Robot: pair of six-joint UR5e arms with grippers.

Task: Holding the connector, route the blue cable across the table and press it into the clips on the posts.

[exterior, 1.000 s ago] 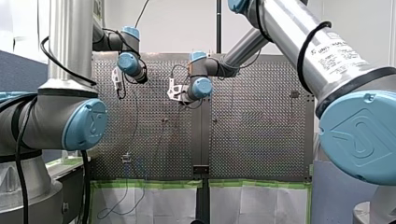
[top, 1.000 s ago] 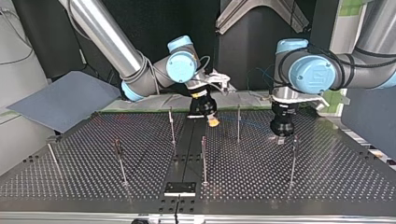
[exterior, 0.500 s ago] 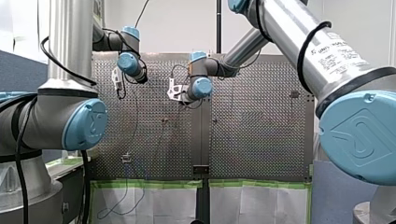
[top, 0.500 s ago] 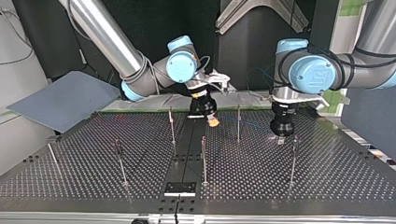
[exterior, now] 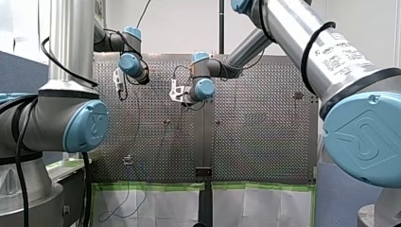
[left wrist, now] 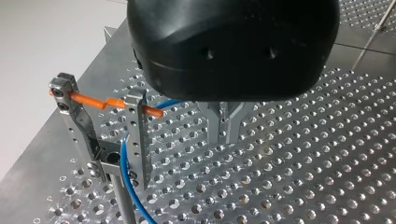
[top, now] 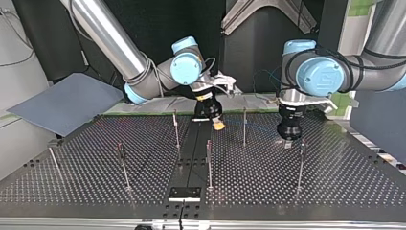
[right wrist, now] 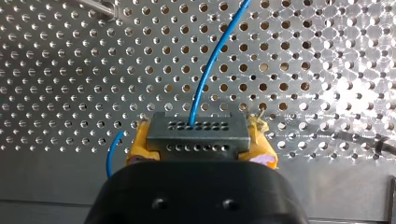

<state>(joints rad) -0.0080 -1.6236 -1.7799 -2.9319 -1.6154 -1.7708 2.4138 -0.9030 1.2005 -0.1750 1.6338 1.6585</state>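
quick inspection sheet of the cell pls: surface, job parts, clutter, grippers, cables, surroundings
surface: perforated table, thin posts upright
job's things: connector, grey, held in right gripper; clip with orange rod atop one post
clutter: nothing seen
grippers: right gripper shut on connector, yellow pads; left gripper shut, low over table
cables: blue cable leaves connector, runs by clip
surroundings: grey panel at top view's left; green-taped white sheets in front view
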